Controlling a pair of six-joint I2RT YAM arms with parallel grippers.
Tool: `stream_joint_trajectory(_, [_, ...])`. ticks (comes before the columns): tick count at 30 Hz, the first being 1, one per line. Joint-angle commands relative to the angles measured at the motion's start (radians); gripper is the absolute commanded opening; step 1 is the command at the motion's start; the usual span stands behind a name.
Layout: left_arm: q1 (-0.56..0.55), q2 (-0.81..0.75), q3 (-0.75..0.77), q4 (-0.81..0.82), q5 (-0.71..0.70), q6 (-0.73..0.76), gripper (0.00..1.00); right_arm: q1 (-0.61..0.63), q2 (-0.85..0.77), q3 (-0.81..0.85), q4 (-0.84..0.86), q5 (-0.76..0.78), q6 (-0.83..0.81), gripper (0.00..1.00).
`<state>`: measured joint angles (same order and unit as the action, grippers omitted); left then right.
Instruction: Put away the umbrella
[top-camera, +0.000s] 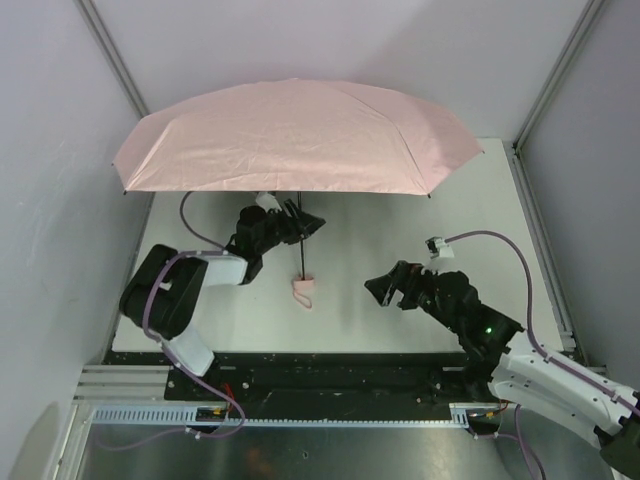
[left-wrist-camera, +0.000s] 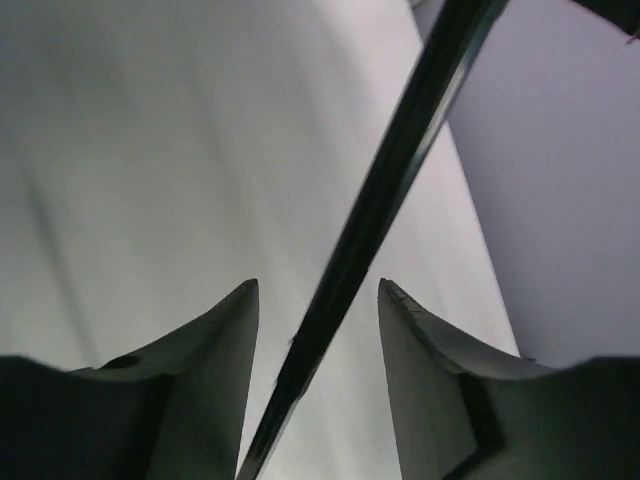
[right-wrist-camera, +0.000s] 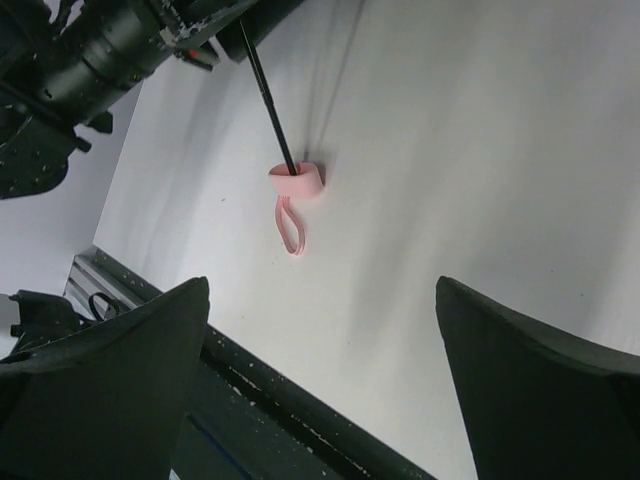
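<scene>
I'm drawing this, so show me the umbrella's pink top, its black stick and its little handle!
umbrella canopy (top-camera: 300, 135), top external view, middle of the pink fabric.
umbrella shaft (left-wrist-camera: 385, 200), left wrist view, mid-length of the black rod.
umbrella handle (right-wrist-camera: 297, 181), right wrist view, the pink handle body.

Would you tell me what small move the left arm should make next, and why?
Probably close the left gripper on the shaft. The shaft runs between its fingers with a gap on each side, so nothing holds it yet, while the open umbrella lies tipped over on its canopy's edge and handle on the table and the right gripper hangs open, away from it.
</scene>
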<state>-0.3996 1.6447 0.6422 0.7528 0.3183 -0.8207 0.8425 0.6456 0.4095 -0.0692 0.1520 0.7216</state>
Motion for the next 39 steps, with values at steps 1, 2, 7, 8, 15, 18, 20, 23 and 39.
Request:
stream_joint_trajectory(1, [-0.004, 0.047, 0.088, 0.166, 0.091, 0.054, 0.43, -0.010, -0.039, 0.000, -0.070, 0.009, -0.005, 0.99])
stream_joint_trajectory(2, [-0.006, 0.045, 0.089, 0.167, 0.086, 0.061, 0.34, -0.012, -0.039, 0.000, -0.073, 0.010, -0.005, 0.99])
stream_joint_trajectory(7, [-0.045, -0.092, 0.048, 0.115, -0.009, 0.127, 0.02, -0.033, -0.008, 0.005, -0.029, -0.014, 0.016, 0.99])
stream_joint_trajectory(8, [-0.060, -0.138, 0.044, 0.077, -0.040, 0.140, 0.01, -0.040, 0.008, 0.012, -0.011, -0.025, 0.024, 0.99])
stream_joint_trajectory(15, [-0.218, -0.385, 0.174, -0.431, -0.262, 0.285, 0.00, -0.086, 0.142, 0.139, 0.189, -0.106, 0.097, 0.99])
stream_joint_trajectory(18, [-0.259, -0.434, 0.228, -0.593, -0.292, 0.278, 0.00, -0.099, 0.210, 0.235, 0.251, -0.091, 0.115, 0.99])
stream_joint_trajectory(20, [-0.283, -0.455, 0.270, -0.697, -0.327, 0.276, 0.00, -0.109, 0.272, 0.313, 0.277, -0.086, 0.131, 0.98])
stream_joint_trajectory(23, [-0.303, -0.489, 0.311, -0.818, -0.352, 0.264, 0.00, -0.090, 0.384, 0.451, 0.260, -0.044, 0.151, 0.94])
stream_joint_trajectory(39, [-0.342, -0.539, 0.393, -1.014, -0.397, 0.435, 0.00, -0.007, 0.801, 0.920, 0.207, 0.172, 0.111, 0.82])
